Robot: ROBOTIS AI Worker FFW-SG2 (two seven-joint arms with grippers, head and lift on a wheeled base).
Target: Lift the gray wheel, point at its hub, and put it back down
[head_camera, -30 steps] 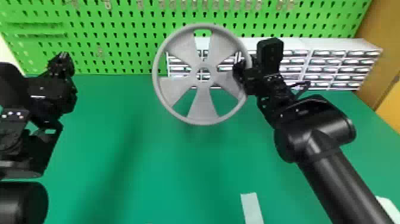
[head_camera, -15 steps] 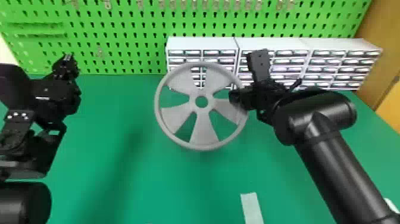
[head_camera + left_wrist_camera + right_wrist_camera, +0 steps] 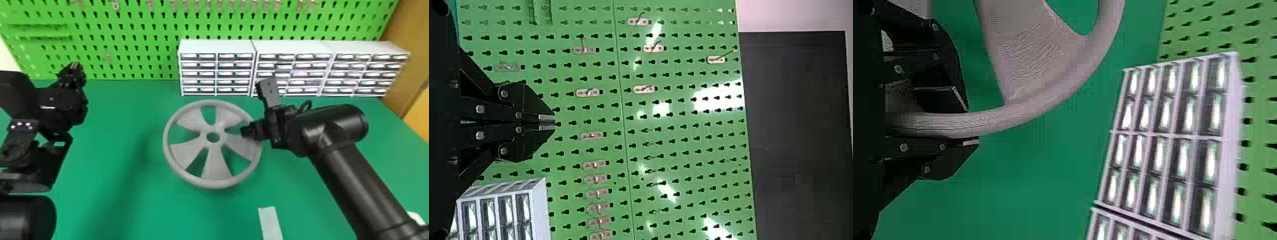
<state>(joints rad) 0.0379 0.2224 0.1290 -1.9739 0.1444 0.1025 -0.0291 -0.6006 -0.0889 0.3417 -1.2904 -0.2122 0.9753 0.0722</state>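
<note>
Right hand (image 3: 249,131) points leftward, gripping the gray wheel (image 3: 216,164).

With 12 o'clock being where the left arm's black fingers (image 3: 529,105) are pointing, their tips are meeting before a green pegboard (image 3: 679,165). Metal hooks (image 3: 596,193) are lining up around 2 o'clock, a white drawer cabinet (image 3: 540,205) is standing at 4, and a dark panel (image 3: 799,135) is showing at 12.
</note>
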